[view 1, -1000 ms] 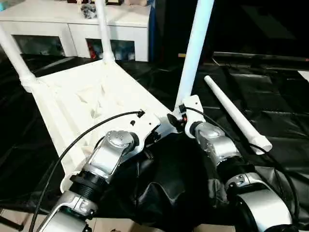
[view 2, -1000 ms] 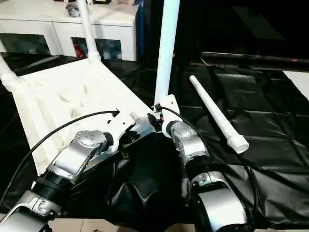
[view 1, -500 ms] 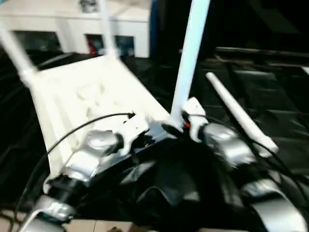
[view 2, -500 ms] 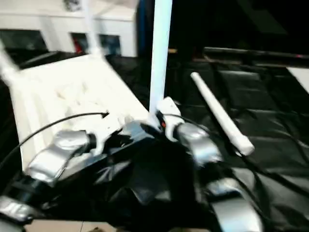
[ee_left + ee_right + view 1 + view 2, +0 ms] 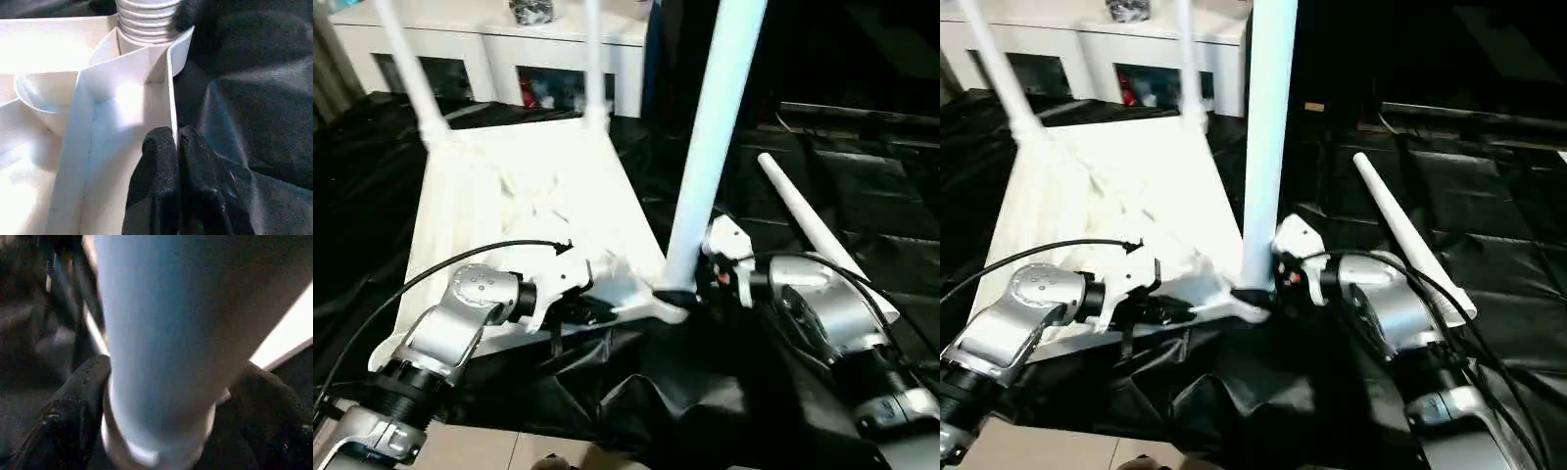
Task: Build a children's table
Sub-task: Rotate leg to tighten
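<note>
Nearest us, our left gripper [image 5: 177,147] has its jaws pinched shut on the thin rim wall of the upturned table top [image 5: 529,196], which lies ribbed side up on the black sheet [image 5: 862,196]. Our right gripper [image 5: 161,396] holds the near upright leg [image 5: 710,147] low down, jaws set wide around it. A loose leg [image 5: 813,230] lies just to the right. Two more legs [image 5: 406,64] stand at the far corners before the white cabinet [image 5: 489,44]
</note>
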Motion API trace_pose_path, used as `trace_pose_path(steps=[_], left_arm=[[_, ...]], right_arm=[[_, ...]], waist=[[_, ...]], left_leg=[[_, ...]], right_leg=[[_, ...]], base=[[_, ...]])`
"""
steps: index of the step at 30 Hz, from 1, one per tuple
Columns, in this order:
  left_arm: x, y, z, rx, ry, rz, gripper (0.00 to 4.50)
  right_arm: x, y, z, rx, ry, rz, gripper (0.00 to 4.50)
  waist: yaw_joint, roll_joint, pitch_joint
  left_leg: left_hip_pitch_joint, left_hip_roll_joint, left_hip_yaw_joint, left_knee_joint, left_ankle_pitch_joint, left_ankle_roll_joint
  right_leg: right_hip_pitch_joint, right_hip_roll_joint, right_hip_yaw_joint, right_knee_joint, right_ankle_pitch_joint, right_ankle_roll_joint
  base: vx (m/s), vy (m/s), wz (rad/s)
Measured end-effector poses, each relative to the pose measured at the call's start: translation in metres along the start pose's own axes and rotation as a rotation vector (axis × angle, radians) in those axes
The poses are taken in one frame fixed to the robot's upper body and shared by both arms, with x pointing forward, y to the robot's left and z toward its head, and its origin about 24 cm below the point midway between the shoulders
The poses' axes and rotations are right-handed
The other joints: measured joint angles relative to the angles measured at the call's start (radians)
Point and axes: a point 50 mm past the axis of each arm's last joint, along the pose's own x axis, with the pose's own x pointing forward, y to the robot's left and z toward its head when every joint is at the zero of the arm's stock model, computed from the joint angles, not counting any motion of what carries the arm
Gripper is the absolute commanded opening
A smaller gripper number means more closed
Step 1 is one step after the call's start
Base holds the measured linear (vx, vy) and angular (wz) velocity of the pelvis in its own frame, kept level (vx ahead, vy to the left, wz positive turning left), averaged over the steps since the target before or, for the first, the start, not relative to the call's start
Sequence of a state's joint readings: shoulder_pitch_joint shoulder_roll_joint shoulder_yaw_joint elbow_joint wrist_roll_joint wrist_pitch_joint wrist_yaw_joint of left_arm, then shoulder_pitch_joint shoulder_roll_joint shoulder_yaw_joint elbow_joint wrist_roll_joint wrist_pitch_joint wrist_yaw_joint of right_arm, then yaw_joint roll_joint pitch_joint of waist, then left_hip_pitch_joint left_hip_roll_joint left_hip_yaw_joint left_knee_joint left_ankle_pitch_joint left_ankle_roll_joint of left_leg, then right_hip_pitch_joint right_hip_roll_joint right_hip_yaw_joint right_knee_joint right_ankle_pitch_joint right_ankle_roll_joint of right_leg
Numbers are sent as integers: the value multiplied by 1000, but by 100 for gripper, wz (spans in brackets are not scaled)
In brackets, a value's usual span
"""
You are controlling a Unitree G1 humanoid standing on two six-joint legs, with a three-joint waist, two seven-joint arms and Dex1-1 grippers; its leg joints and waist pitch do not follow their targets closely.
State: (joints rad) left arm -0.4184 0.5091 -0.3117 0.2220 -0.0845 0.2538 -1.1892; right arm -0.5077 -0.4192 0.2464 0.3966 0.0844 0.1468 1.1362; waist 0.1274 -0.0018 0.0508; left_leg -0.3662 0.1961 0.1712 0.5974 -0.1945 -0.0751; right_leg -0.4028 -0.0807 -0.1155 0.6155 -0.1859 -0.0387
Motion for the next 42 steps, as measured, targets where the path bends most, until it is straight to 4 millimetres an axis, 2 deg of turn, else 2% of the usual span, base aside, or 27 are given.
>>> trace_pose_path(steps=[7,9,12,14,16,19,26,28,31,37,40,41,42], left_arm=[[-2,0,-1,1,5,-13,0],[-2,0,-1,0,6,-13,0],[-2,0,-1,-1,7,-12,0],[-2,0,-1,-1,7,-12,0],[-2,-1,-2,-2,7,-11,0],[-3,-1,-2,-3,8,-11,0],[-1,-1,-3,-9,6,-2,0],[3,0,-3,-17,-1,39,0],[18,9,-2,-65,-15,156,0],[50,21,11,-145,-36,353,0],[60,23,17,-159,-37,421,0],[62,22,17,-156,-35,428,0],[62,22,18,-152,-33,429,0]], right_arm=[[1,2,-2,-2,13,16,394],[2,2,-2,-2,13,16,361],[4,4,-2,0,11,30,361],[4,4,-2,0,10,30,321],[5,5,-2,4,8,40,316],[5,5,-2,6,6,42,284],[9,7,-4,42,-10,28,274],[11,5,-6,81,-29,-21,274],[20,-3,-15,187,-51,-191,273],[41,-24,-13,337,-71,-533,273],[52,-30,-9,386,-71,-654,273],[55,-31,-7,393,-76,-677,328],[57,-31,-6,395,-79,-686,328]], waist=[[1,0,0],[1,0,0],[0,0,0],[0,0,0],[-1,0,0],[-2,-1,0],[-2,-1,0],[-5,-1,0],[-15,-1,0],[-40,0,0],[-44,0,0],[-44,0,0],[-45,0,0]], left_leg=[[-1,0,0,0,0,0],[-1,0,0,0,0,0],[0,0,0,1,1,0],[0,0,0,1,1,0],[0,0,0,1,1,0],[0,0,0,1,1,0],[0,1,0,2,1,0],[0,1,0,3,1,0],[1,1,0,4,1,0],[0,1,0,3,2,-2],[1,2,0,3,3,-3],[1,2,-1,2,3,-3],[1,3,-1,2,3,-3]], right_leg=[[0,0,0,0,0,0],[0,0,0,0,0,0],[0,0,0,0,0,0],[0,0,0,1,0,0],[0,0,0,1,0,0],[0,0,0,1,0,0],[0,0,0,1,0,0],[0,0,0,2,0,0],[2,0,0,2,2,1],[2,0,1,1,4,6],[2,2,0,0,4,6],[2,3,1,0,4,6],[2,3,1,0,4,6]], base=[[0,0,0],[0,0,0],[0,0,0],[0,0,0],[0,0,0],[0,0,0],[0,0,0],[0,0,0],[0,0,0],[0,0,0],[0,0,0],[0,0,0],[0,0,0]])
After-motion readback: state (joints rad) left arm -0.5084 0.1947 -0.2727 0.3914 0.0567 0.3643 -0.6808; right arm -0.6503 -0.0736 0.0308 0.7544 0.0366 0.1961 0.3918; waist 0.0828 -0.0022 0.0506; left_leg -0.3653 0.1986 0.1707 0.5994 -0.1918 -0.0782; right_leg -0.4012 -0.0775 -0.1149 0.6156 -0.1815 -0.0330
